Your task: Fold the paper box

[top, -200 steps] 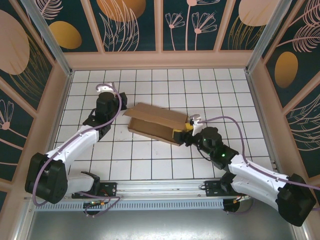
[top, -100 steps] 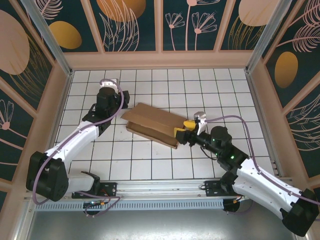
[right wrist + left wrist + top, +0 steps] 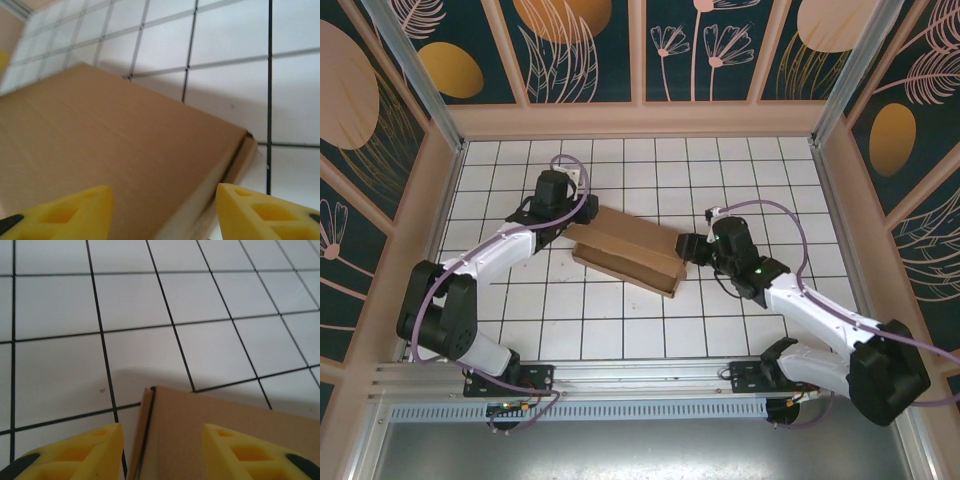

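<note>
Left gripper (image 3: 161, 440) spread | right gripper (image 3: 164, 200) spread | paper box (image 3: 115, 140) partly cropped

two white-and-black arms with yellow-fingered grippers

the left arm (image 3: 500, 247) and the right arm (image 3: 812, 306) share one build: smooth white shells over the long links, bulky rounded black housings at the joints, and a black bracket base (image 3: 528, 378) under each. a thin purple cable (image 3: 563, 159) loops clear of the left arm by its wrist and runs along it; the right arm's cable (image 3: 767, 207) arcs off it in the same way. a small green light (image 3: 757, 270) glows on a black housing of the right arm. the left gripper (image 3: 162, 452) has bright yellow wedge-shaped fingers (image 3: 82, 452) with moulded recesses and black patches at their outer edges; the right gripper (image 3: 165, 210) has matching yellow ones.
</note>
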